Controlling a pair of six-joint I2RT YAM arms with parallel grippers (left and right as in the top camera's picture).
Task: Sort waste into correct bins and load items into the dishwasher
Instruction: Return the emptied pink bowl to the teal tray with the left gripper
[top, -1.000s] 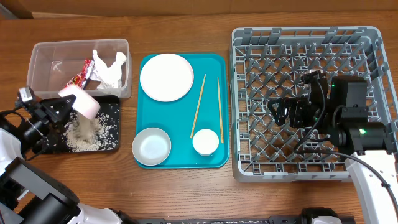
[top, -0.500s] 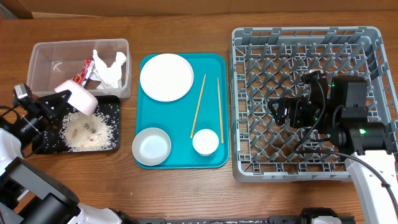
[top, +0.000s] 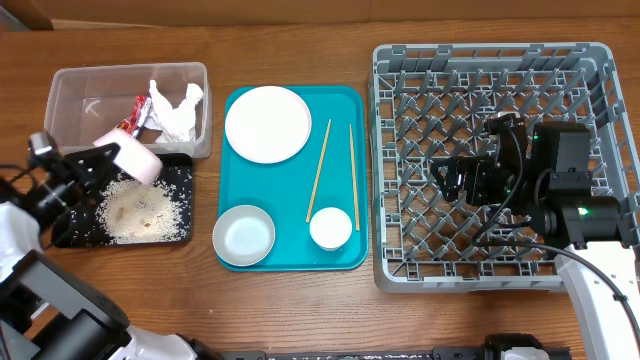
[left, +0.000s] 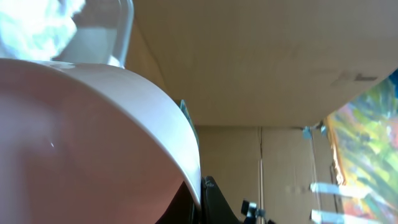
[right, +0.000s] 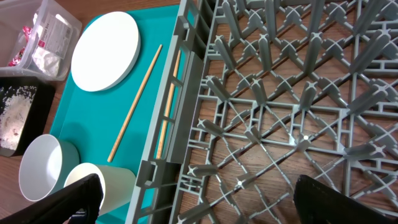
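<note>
My left gripper is shut on the rim of a pink bowl, held tilted over the black tray. A pile of rice scraps lies in the tray. The bowl fills the lower left of the left wrist view. The clear tub holds white napkins and a red wrapper. The teal tray carries a white plate, a grey bowl, a white cup and two chopsticks. My right gripper is open and empty above the grey dish rack.
The dish rack's lattice wall stands between my right gripper and the teal tray. Bare wooden table lies in front of the trays.
The rice has fallen from the tilted bowl into the black tray and spread into a pile. The bowl has shifted slightly. The right arm has not moved.
</note>
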